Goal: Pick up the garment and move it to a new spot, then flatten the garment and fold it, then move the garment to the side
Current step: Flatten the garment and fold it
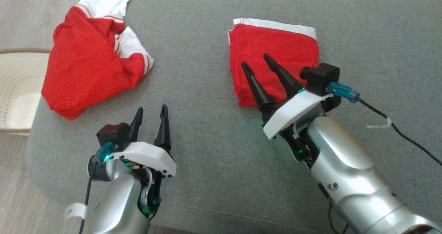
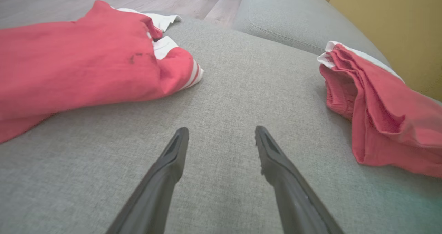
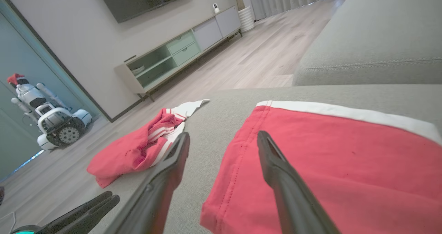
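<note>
– Two red garments lie on the grey sofa cushion (image 1: 214,151). Which one is folded?
– The folded red garment (image 1: 276,44) sits at about 1 o'clock in the head view. It is a neat rectangle with a white band along its far edge. The crumpled red-and-white garment (image 1: 89,65) is heaped at 10 o'clock, well apart from it, by the cushion's edge.
– How does the right gripper (image 1: 255,60) stand?
– It reaches in from 4 o'clock with its two dark fingers spread and nothing between them. The tips are over the near half of the folded garment. In the right wrist view one finger is over the red cloth and the other over bare cushion just beside the stitched hem. Whether the tips touch the cloth cannot be told.
– And the left gripper (image 1: 152,107)?
– It is at 7 o'clock and released too. Its fingers are parted and point toward 12 o'clock over bare cushion, between the two garments and touching neither.
– Anything off the cushion?
– A pale perforated basket (image 1: 17,89) stands at 9 o'clock on the wood floor (image 1: 20,20).
</note>
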